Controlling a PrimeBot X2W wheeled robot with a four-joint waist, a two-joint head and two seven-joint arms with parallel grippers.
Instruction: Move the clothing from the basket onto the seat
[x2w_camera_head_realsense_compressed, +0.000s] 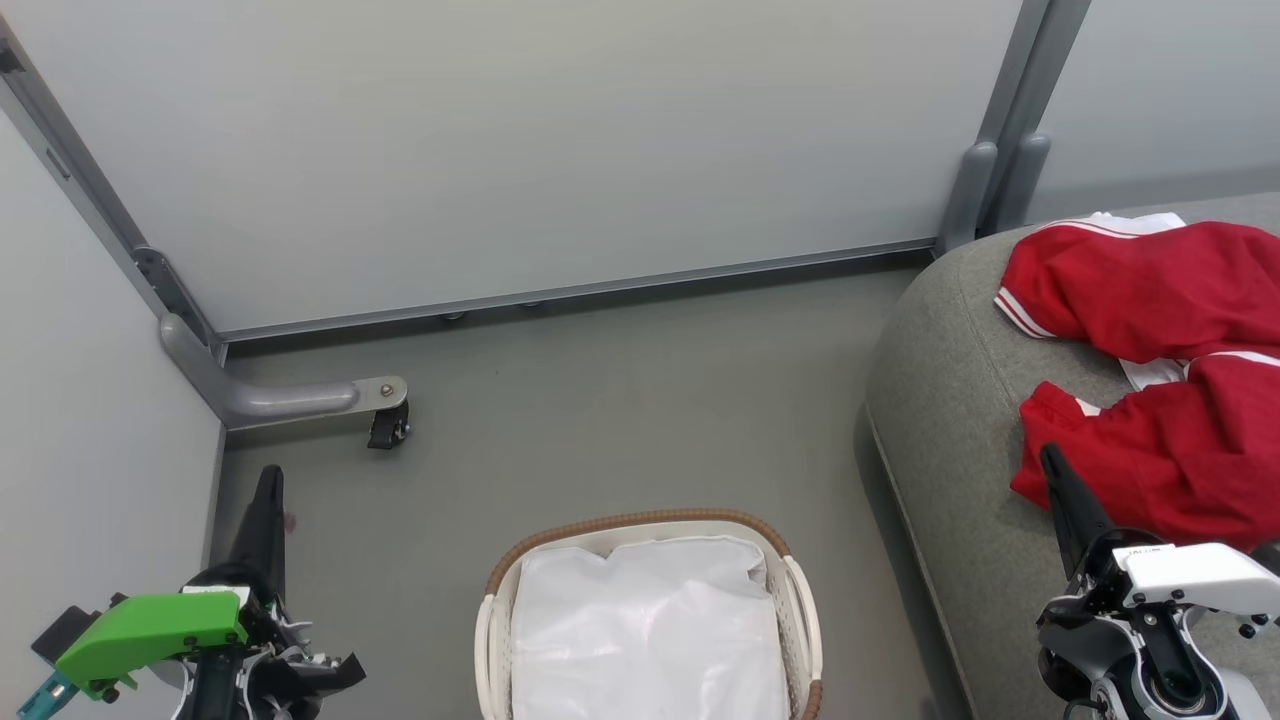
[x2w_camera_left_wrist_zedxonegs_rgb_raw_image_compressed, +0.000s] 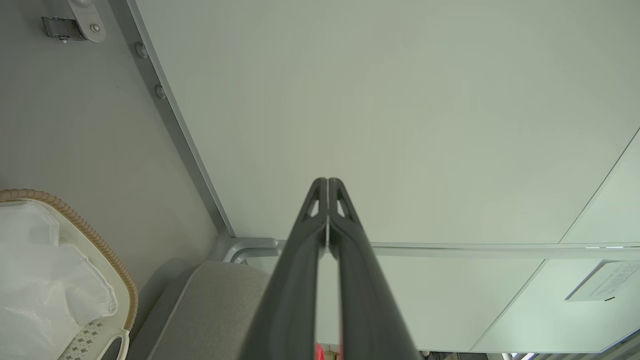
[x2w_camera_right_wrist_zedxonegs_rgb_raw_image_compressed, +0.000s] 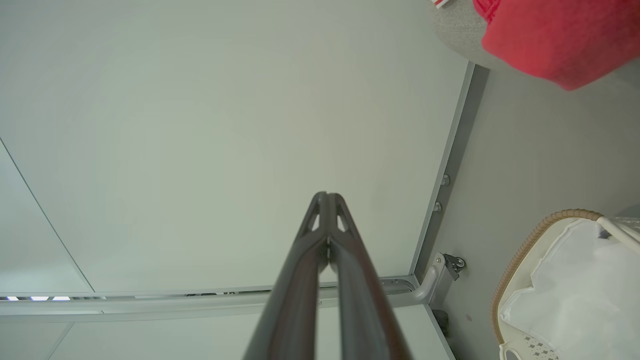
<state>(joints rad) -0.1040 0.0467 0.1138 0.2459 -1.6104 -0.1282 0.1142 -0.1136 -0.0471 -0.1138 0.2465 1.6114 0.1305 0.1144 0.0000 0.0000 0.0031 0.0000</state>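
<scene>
both garments (x2w_camera_head_realsense_compressed: 1150, 290) beside right gripper (x2w_camera_head_realsense_compressed: 1050, 460) (seat (x2w_camera_head_realsense_compressed: 950, 400))

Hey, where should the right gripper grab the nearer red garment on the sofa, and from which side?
Probably the bunched left corner of the nearer red garment, the one pointing at the rounded edge of the sofa. Come down from above with the right gripper, now shut, opened first. The fabric looks folded thick there, giving a ridge to pinch.
</scene>
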